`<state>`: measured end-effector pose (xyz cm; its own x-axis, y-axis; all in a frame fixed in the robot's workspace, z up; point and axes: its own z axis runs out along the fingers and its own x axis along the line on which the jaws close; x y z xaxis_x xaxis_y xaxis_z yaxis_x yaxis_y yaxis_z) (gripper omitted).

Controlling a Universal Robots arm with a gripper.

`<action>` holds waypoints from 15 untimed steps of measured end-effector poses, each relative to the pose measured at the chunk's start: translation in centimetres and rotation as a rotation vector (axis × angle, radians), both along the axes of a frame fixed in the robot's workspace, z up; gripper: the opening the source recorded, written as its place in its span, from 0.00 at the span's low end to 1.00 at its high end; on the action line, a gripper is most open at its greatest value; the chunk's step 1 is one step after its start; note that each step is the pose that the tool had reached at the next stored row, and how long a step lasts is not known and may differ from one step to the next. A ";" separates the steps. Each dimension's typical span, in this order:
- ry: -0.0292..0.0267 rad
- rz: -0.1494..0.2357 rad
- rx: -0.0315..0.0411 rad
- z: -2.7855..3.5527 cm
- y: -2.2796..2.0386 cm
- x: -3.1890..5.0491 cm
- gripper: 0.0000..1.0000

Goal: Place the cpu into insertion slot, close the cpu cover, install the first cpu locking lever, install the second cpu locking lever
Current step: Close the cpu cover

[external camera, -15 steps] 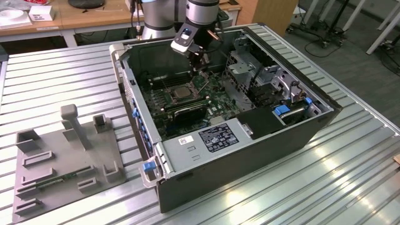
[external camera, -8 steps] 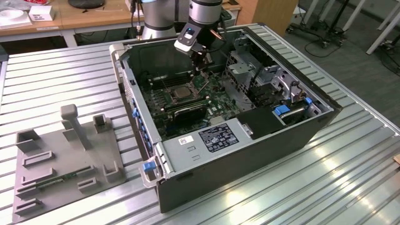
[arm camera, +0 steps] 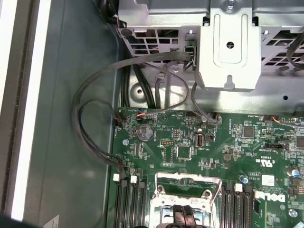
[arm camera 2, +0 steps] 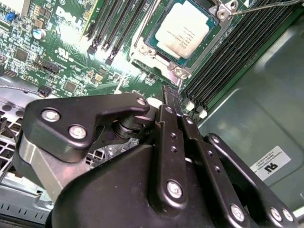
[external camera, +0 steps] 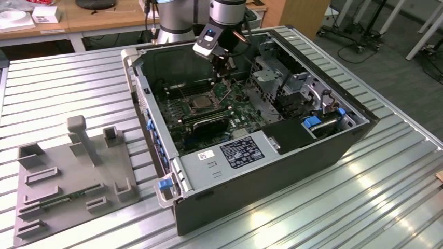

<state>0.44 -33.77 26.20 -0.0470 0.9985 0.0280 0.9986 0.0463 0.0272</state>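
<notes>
Pale square cpu (arm camera 2: 183, 31) lies flat in the insertion slot (arm camera 2: 142, 51) — silver-rimmed.

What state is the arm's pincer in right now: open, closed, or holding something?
Pincer: closed, with nothing visible between its tips; the cpu lies in the insertion slot.

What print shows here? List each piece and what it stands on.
White logo on the motherboard: a brand name, left unquoted.
Print on the cpu: too faint to read.
White sticker on the case wall: too small to read.
Black label and white label on the grey cover: too small to read.
</notes>
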 end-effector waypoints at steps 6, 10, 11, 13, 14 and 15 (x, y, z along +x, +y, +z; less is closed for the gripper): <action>0.0001 0.000 0.0000 0.01 0.00 0.07 0.11; 0.0001 0.000 0.0002 0.01 0.00 0.49 0.11; 0.0001 0.000 0.0003 0.00 0.00 0.65 0.11; 0.0001 0.000 0.0004 0.00 0.00 1.00 0.11; 0.0001 0.000 0.0004 0.00 0.00 1.22 0.11; 0.0001 0.000 0.0004 -0.01 0.00 1.43 0.11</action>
<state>1.87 -33.78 26.19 -0.0470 0.9985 0.0285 0.9986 0.0462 0.0271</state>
